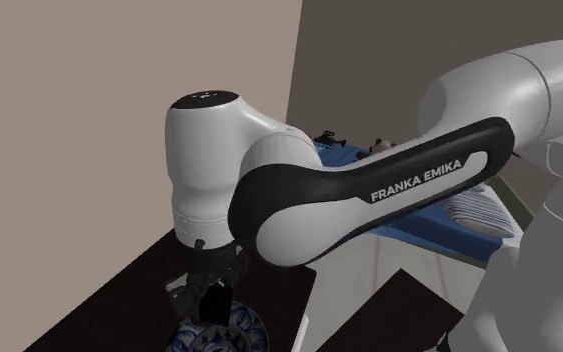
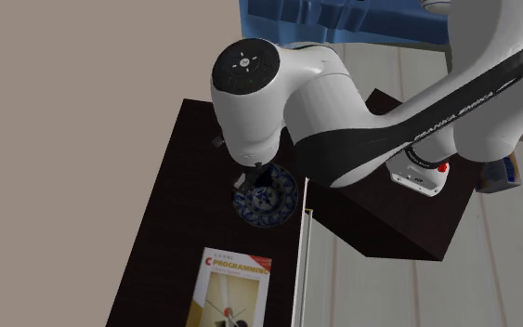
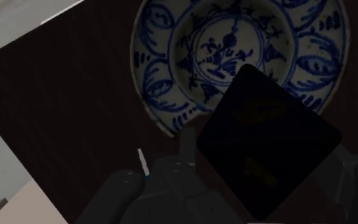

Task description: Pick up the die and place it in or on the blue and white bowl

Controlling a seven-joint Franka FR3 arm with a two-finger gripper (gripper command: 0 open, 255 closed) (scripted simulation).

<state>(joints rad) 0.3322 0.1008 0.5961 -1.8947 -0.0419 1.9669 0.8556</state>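
On my wrist feed, left to right: the dark table [image 3: 63, 108], then the blue and white bowl [image 3: 165, 57], then the die [image 3: 269, 143]. The die is a near-black eight-sided shape seen as a diamond, its faces showing only faint marks. The gripper [image 1: 209, 292] has it clamped between both fingers, over the bowl's rim and inner slope.

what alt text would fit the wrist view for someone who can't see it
A dark, almost black eight-sided die sits clasped in the black two-finger gripper, over the rim of a white bowl painted with blue patterns. The bowl rests on a dark brown table.
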